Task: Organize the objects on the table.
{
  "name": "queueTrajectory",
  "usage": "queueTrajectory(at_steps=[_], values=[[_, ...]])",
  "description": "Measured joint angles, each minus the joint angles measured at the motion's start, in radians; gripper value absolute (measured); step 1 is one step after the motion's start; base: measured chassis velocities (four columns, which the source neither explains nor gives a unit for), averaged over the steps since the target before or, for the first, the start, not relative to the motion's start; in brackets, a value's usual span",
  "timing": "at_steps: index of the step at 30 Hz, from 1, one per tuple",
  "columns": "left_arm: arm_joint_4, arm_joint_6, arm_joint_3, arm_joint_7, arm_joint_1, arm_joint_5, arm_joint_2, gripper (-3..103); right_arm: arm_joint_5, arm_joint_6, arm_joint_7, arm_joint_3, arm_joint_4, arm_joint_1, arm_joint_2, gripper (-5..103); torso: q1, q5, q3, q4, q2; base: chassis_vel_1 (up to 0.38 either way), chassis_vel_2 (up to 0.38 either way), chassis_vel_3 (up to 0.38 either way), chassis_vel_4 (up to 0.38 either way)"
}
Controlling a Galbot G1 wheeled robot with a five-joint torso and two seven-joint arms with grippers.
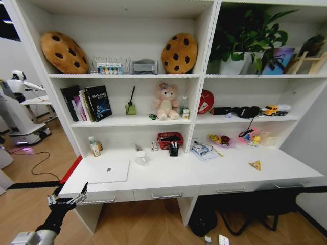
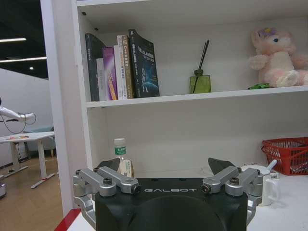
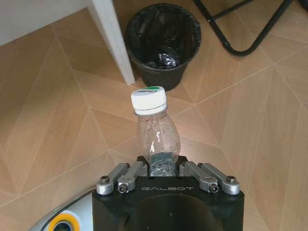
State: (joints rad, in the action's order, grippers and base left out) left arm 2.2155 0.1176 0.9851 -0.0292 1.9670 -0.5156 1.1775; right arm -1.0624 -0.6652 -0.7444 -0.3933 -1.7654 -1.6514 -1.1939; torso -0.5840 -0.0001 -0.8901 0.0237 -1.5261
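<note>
Two black grippers with silvery metal finger links are at work. Off the front left corner of the long, smooth white desk (image 1: pixel 204 176), the left gripper (image 1: pixel 67 198) hangs with its fingers spread wide and nothing between them. Low over the wood-patterned floor, the right gripper (image 3: pixel 162 169) pinches a clear, crinkled plastic bottle with a white ribbed cap (image 3: pixel 155 132). On the desktop's left lies a thin, flat silver laptop (image 1: pixel 109 172), lid shut.

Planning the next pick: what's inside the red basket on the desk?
The red basket holds dark items that rise to its rim; what they are cannot be made out. A small black cup with pens stands in front of it and covers part of its front wall. The basket's bottom is hidden.
</note>
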Motion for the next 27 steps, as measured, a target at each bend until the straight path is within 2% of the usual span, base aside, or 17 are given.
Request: queueTrajectory(at_steps=[11,12,15,17,18,21,22,23,27], values=[[0.000,0.000,0.000,0.000,0.000,0.000,0.000,100,0.023,0.014,0.042,-0.015,0.059,0.032,0.007,24,0.000,0.0007,0.000,0.0003,0.000,-0.166,-0.164,0.158,0.155],[0.000,0.000,0.000,0.000,0.000,0.000,0.000,100,0.025,0.016,0.043,-0.015,0.059,0.033,0.009,24,0.000,-0.0006,0.000,0.0000,0.000,-0.231,-0.250,0.266,0.236],[0.000,0.000,0.000,0.000,0.000,0.000,0.000,100,0.033,0.020,0.043,-0.013,0.056,0.035,0.010,24,0.000,0.0008,0.000,-0.0003,0.000,-0.221,-0.201,0.221,0.229],[0.000,0.000,0.000,0.000,0.000,0.000,0.000,100,0.043,0.023,0.045,-0.010,0.053,0.036,0.009,24,0.000,0.0005,0.000,0.0004,0.000,-0.173,-0.236,0.188,0.173],[0.000,0.000,0.000,0.000,0.000,0.000,0.000,100,0.063,0.028,0.051,-0.004,0.051,0.040,0.007,24,0.000,-0.0007,0.000,0.0003,0.000,-0.149,-0.152,0.130,0.173],[0.000,0.000,0.000,0.000,0.000,0.000,0.000,100,0.121,0.039,0.091,0.006,0.055,0.044,0.009,24,0.000,0.0011,0.000,-0.0001,0.000,-0.101,-0.129,0.065,0.089],[0.000,0.000,0.000,0.000,0.000,0.000,0.000,100,0.140,0.041,0.109,0.010,0.065,0.051,0.015,24,0.000,0.0003,0.000,0.0003,0.000,0.000,0.000,0.000,0.000],[0.000,0.000,0.000,0.000,0.000,0.000,0.000,100,0.144,0.041,0.112,0.010,0.077,0.058,0.017,24,0.000,-0.0006,0.000,0.0002,0.000,0.000,0.000,0.000,0.000],[0.000,0.000,0.000,0.000,0.000,0.000,0.000,100,0.145,0.043,0.123,0.004,0.130,0.084,0.027,24,0.000,0.0001,0.000,0.0000,0.000,0.017,0.031,-0.012,-0.020]])
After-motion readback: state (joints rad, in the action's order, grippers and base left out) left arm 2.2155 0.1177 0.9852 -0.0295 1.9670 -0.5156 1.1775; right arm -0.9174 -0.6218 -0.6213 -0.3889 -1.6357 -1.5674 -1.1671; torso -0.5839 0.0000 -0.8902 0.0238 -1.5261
